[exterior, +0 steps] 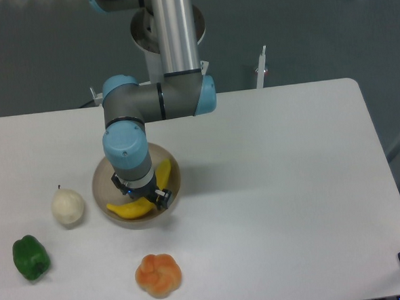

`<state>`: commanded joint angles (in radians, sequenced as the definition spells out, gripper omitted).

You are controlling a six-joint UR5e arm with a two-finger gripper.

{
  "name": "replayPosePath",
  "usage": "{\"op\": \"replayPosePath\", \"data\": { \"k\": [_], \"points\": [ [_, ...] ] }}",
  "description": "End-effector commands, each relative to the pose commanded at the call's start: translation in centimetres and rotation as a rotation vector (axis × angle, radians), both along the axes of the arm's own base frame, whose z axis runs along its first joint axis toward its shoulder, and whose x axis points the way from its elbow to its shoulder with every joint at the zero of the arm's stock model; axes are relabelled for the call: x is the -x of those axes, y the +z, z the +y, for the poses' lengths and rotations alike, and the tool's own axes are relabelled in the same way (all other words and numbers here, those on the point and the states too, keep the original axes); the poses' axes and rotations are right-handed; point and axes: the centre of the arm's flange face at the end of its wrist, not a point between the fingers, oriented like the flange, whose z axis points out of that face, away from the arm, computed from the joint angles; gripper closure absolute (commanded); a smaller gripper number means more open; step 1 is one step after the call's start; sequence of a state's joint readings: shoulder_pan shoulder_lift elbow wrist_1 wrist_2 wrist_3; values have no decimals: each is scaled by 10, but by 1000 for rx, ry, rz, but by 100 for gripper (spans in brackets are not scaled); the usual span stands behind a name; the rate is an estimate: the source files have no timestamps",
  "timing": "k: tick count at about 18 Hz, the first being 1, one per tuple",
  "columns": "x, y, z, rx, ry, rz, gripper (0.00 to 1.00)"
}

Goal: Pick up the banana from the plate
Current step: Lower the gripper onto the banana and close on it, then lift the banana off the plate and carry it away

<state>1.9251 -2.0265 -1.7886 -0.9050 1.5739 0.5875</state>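
Seemingly the pick is mid-way: in the single fixed overhead view, the curved, smooth bright-yellow banana point(141, 202) lies inside the round, shallow beige-tan plate point(102, 186), its lower end sweeping toward seven o'clock and its upper tip showing at about two o'clock past the arm's wrist. The two-finger gripper point(143, 194) hangs straight down over the plate's middle, right at the fruit, with a dark finger visible by the banana's bend at four o'clock; the blue-capped wrist hides the fingertips, so I cannot tell whether the claw is wide, narrow or already clamped on the fruit. Judging from that, the approach and descent look done, while the closing, if not made, and the lift off the plate remain, since the banana appears to rest on the dish. Around the plate, at nine o'clock sits a pale cream pear-shaped fruit point(67, 206), at eight o'clock a dark green bell pepper point(31, 257), and at six o'clock a round orange lobed fruit point(158, 275), all apart from the plate on the white table point(284, 185)
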Motion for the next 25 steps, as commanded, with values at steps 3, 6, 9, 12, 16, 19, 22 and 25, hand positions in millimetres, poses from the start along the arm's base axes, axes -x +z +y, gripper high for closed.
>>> {"op": "replayPosePath", "data": {
  "k": [3, 6, 9, 12, 16, 19, 22, 25],
  "points": [
    [0, 9, -1, -13, 0, 5, 93],
    [1, 35, -6, -48, 7, 2, 98],
    [9, 67, -13, -63, 19, -2, 98],
    [46, 89, -28, -61, 74, 3, 98],
    [126, 120, -52, -104, 95, 47, 98],
    [205, 130, -84, -113, 86, 73, 98],
    [254, 134, -110, -111, 36, 91, 97],
    [286, 119, -122, -90, -38, 84, 97]
  ]
}}
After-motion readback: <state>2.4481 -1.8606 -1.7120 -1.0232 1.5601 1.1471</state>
